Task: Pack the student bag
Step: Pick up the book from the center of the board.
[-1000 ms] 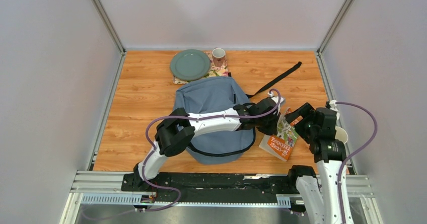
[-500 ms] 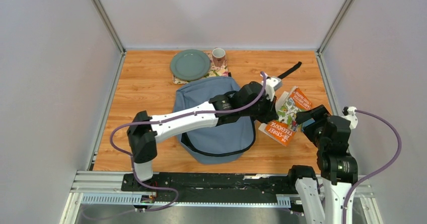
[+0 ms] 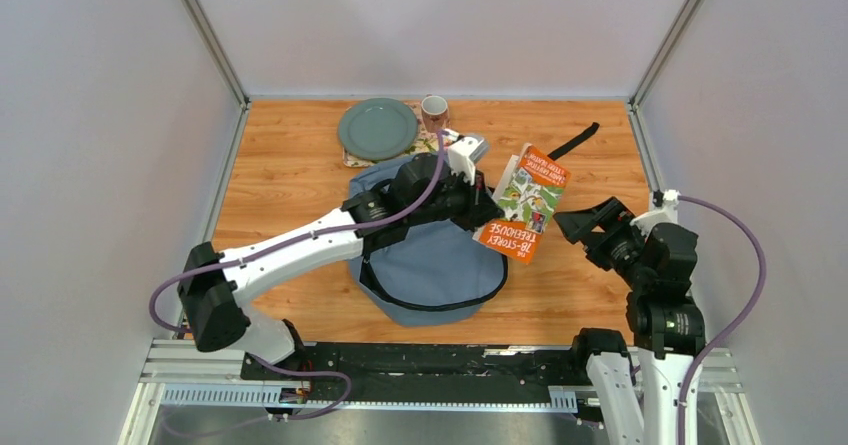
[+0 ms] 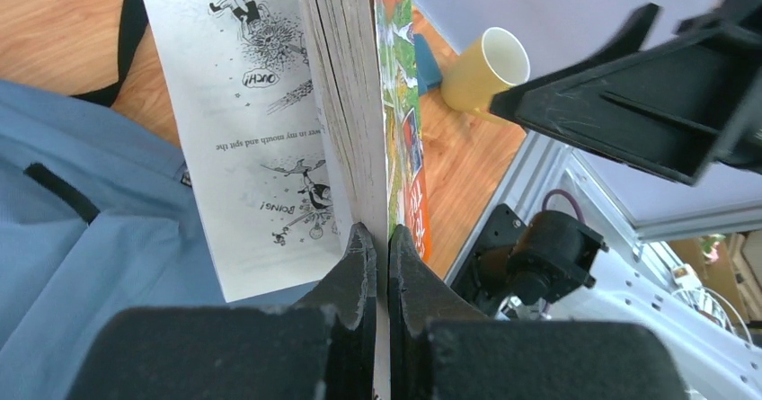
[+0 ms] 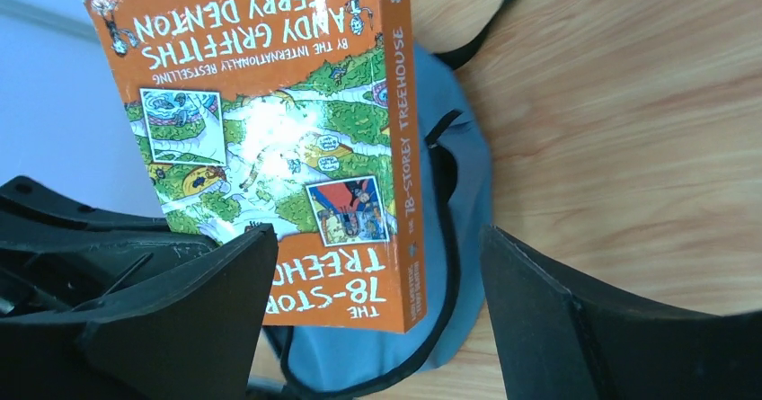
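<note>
While the student bag (image 3: 440, 265) lies flat mid-table (image 3: 280, 195), the left gripper (image 3: 487, 212) sits over its right edge, jaws pressed together on a paperback (image 3: 522, 205) (orange cover, pinched by one edge). The book is tilted in the air beside the bag's right side. The right gripper (image 3: 578, 225) hangs right of the book, fingers spread wide, holding nothing, clear of the bag. A green plate (image 3: 377, 129) and a mug (image 3: 434, 113) sit just past the bag's far end.

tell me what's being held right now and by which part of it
The left gripper holds the orange book, fingers pinched shut on its thin cover at one edge. The right gripper is open, holding nothing.
</note>
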Controlling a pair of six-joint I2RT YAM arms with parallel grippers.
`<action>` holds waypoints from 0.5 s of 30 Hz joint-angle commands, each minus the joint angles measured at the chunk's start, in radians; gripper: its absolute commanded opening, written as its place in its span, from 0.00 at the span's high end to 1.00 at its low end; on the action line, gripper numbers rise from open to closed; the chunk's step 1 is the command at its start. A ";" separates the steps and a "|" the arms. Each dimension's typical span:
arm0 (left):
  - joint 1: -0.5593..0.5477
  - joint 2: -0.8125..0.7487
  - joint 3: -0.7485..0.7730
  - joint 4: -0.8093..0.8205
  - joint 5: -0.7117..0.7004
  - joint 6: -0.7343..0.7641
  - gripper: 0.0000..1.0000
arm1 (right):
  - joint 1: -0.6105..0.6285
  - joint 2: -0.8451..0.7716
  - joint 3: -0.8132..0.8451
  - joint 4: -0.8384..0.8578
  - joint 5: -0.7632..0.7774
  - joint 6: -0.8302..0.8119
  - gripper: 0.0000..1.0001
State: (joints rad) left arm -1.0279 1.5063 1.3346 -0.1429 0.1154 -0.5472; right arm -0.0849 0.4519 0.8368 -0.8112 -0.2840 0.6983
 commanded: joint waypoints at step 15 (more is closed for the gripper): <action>0.055 -0.386 -0.380 0.500 0.171 -0.198 1.00 | -0.003 0.042 -0.220 0.491 -0.566 0.139 0.15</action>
State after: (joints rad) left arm -0.9802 1.1873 0.9852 0.1184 0.2359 -0.6674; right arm -0.0864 0.4904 0.6334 -0.4759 -0.6891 0.7864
